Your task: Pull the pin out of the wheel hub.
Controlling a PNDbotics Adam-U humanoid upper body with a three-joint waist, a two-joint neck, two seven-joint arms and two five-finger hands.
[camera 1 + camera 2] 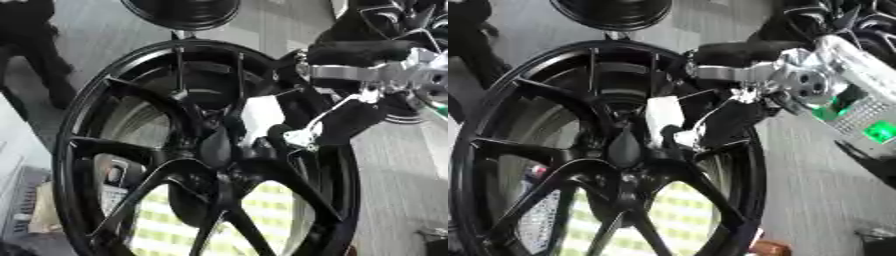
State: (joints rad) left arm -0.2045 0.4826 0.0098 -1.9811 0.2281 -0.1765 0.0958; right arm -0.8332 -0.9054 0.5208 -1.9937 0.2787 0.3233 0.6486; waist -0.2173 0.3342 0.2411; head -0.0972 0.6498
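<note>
A glossy black wheel (131,150) with thin spokes lies flat, face up, and fills most of the frame, its rim running from upper centre down to the lower edge. A second dark wheel (179,12) shows at the top edge. The right hand (346,122), black with silver joints, enters from the upper right and reaches to the hub (219,150) at centre. Its fingers are curled around a white blocky pin (261,116), which sits just above and right of the hub, among the spokes.
</note>
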